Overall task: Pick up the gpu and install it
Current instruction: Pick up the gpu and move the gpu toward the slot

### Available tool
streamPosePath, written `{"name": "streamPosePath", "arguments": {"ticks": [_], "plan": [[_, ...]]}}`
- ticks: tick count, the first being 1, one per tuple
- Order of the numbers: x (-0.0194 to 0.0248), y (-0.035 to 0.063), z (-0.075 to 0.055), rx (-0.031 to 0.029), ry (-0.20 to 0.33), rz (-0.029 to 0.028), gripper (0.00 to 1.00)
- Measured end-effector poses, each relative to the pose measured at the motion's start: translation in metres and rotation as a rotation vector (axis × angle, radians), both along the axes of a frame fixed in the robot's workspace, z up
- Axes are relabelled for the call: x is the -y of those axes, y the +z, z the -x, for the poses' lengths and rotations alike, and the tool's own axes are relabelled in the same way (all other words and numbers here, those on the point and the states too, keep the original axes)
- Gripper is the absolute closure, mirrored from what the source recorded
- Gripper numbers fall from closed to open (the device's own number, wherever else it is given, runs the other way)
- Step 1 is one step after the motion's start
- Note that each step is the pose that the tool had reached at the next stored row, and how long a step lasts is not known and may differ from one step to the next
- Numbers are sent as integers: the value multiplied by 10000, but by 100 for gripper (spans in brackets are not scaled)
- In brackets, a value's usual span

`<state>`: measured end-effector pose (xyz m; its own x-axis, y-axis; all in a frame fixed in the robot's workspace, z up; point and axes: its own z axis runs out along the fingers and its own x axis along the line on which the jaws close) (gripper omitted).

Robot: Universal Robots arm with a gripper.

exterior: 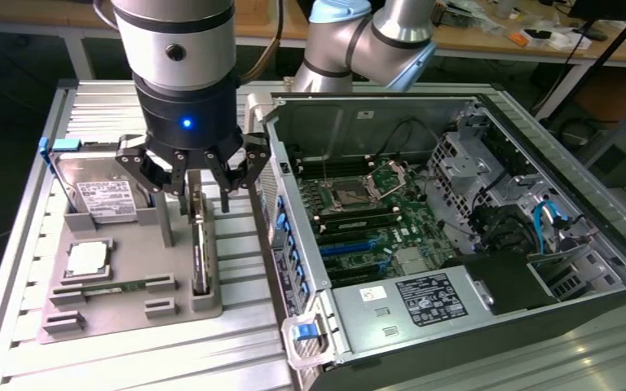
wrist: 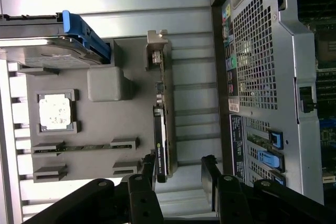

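The gpu is a thin dark card standing on its edge in a slot of the grey holder tray, beside the open computer case. In the wrist view the gpu shows edge-on with a metal bracket at its far end. My gripper hangs just above one end of the card, open, with its dark fingers spread to either side. In the wrist view the gripper has the card's near end close to one finger. Nothing is held.
The tray also holds a silver hard drive with a blue frame, a square processor and a narrow memory stick. The open case with motherboard and expansion slots stands at the exterior view's right. Its metal wall is close to the card.
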<state>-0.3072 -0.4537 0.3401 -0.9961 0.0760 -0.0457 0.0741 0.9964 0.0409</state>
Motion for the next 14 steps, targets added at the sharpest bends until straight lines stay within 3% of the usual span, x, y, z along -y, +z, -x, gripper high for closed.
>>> {"name": "streamPosePath", "arguments": {"ticks": [14], "plan": [[0, -245, 4, -1, 0, 104, 52]]}}
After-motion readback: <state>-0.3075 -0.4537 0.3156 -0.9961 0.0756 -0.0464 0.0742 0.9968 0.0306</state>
